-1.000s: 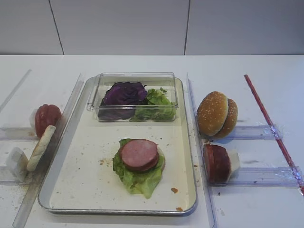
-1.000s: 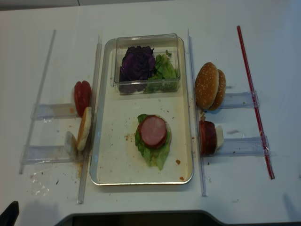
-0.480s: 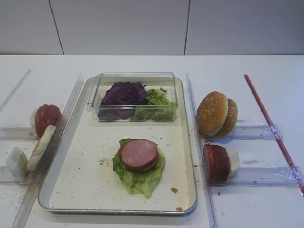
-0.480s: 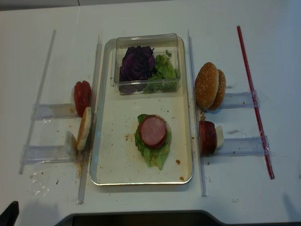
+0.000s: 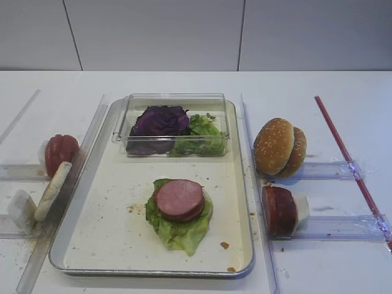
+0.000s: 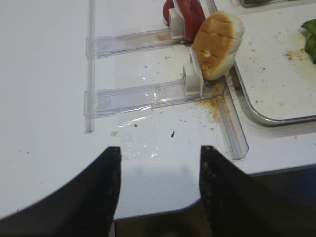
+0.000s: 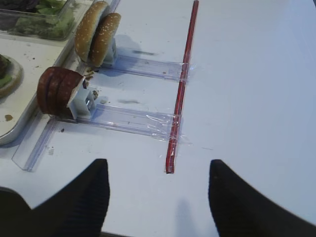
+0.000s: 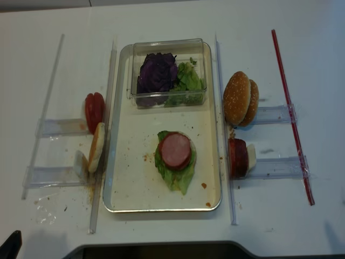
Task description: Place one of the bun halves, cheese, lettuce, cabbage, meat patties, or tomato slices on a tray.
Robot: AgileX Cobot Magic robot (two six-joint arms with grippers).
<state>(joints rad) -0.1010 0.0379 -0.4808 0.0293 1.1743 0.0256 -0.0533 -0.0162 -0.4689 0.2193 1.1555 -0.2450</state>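
Change: nothing has shifted across the last second, so no ingredient is on its way yet.
Left pincer (image 6: pixel 157 190): part open, empty, above bare desk (image 6: pixel 44 74).
Tray (image 5: pixel 98 245): one of the meat patties (image 5: pixel 179 199) lies on lettuce (image 5: pixel 177 231); what is beneath is hidden.
Right pincer (image 7: pixel 157 195): spread, empty.
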